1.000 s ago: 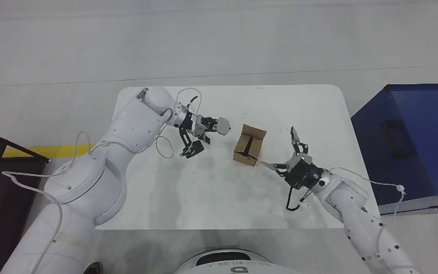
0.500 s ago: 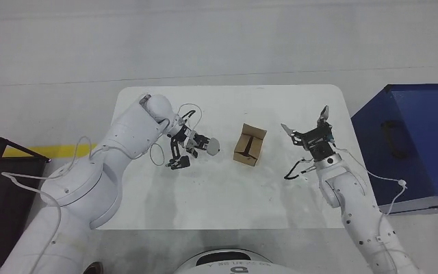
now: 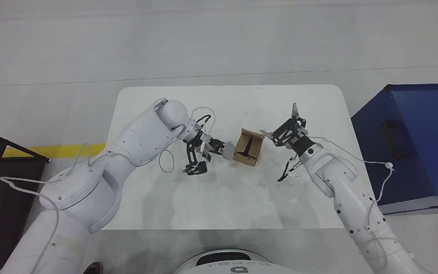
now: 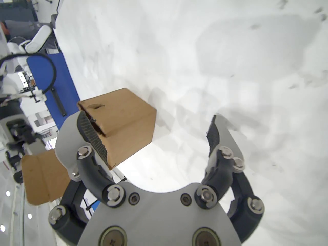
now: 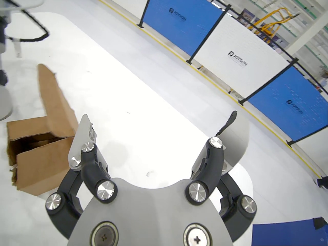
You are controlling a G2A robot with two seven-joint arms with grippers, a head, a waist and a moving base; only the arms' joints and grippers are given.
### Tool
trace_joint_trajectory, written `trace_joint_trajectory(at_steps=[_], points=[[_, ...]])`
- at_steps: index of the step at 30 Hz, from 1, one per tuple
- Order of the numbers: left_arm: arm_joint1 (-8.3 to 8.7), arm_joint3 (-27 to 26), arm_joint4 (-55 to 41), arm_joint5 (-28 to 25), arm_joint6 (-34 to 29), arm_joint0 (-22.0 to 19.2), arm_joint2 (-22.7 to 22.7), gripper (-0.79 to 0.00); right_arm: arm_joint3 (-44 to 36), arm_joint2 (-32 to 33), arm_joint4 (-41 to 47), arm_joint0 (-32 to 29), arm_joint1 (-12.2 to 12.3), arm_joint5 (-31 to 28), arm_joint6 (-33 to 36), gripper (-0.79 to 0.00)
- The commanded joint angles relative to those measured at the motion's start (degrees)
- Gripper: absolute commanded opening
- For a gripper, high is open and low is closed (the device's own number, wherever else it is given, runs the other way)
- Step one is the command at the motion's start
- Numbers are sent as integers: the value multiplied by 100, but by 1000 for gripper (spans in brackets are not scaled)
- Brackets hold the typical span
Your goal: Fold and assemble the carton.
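White table point(image 3: 301, 198) carries the job, so read it from your left. Your left gripper point(image 3: 210, 159) has its jaws spread wide and holds nothing. One pad point(image 4: 89, 131) lies against, or just beside, the carton point(image 3: 248, 145); I cannot tell whether it touches. That carton sits near the table's middle as a squared-up box, with its mouth uncovered and one flap point(image 5: 55, 103) sticking up. Just past it is your right gripper point(image 3: 282, 125), also spread wide and empty, close to the flap side but apart from the cardboard. Farthest right, off the table, sits a blue bin point(image 3: 400, 137).

My reading is that the body is formed and closing the flaps is the step in hand. For the next move, brace the box with the left pad so it cannot slide. Then bring the right fingers over the raised flap and press it down across the mouth.
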Motion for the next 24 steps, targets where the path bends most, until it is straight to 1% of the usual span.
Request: trace_joint_trajectory(at_steps=[1, 2, 6, 13, 16, 18, 24], points=[[34, -38, -85, -13, -13, -7, -65, 0, 4, 24, 112, 2, 9, -309, -9, 0], [53, -60, -119, -18, -8, -4, -93, 0, 16, 54, 184, 10, 14, -445, -13, 0], [128, -84, -243, -63, -61, 26, -206, 0, 9, 107, 214, -21, 24, -658, 23, 0], [319, 138, -594, 110, 222, 70, -479, 0, 202, 21, 283, 85, 8, -953, 131, 0], [389, 7, -601, 259, 546, 114, -502, 0, 409, -35, 528, 226, -14, -1144, 136, 0], [422, -126, -475, 335, 637, 138, -471, 0, 590, -50, 788, 351, -32, -1271, 154, 0], [492, -395, -470, 294, 524, 196, -537, 0, 1033, -112, 1412, 601, -74, -1627, 284, -9]])
